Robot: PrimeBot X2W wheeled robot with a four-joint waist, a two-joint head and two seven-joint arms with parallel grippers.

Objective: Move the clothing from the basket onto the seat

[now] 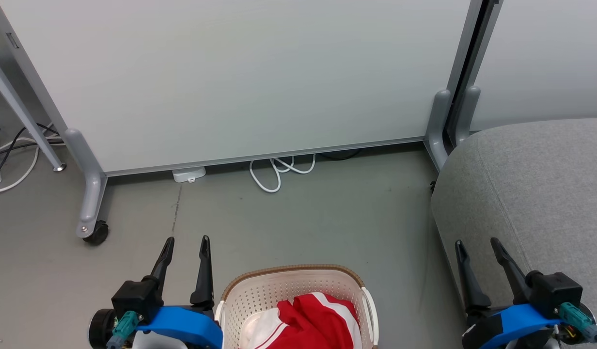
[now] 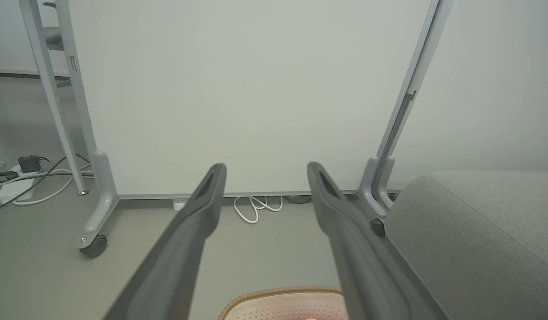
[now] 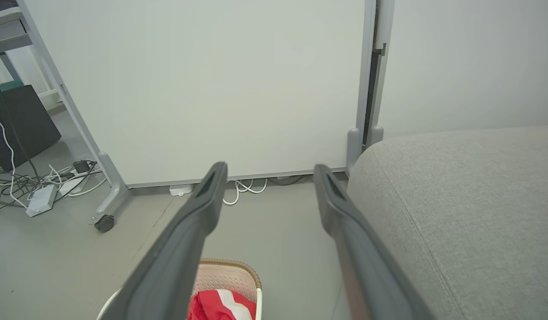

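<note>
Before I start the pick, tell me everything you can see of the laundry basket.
The basket is cream-white plastic with perforated walls, a brown rope-like rim and a white handle on its right side. It stands upright on the grey floor, low in the head view, its near part cut off by the frame. Red clothing with white stripes lies inside it. The grey seat is to its right, apart from it.

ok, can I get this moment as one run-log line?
phase: pre-grasp | left gripper: jaws open, empty, beside basket | right gripper: jaws open, empty, near seat | clothing: in basket, untouched
</note>
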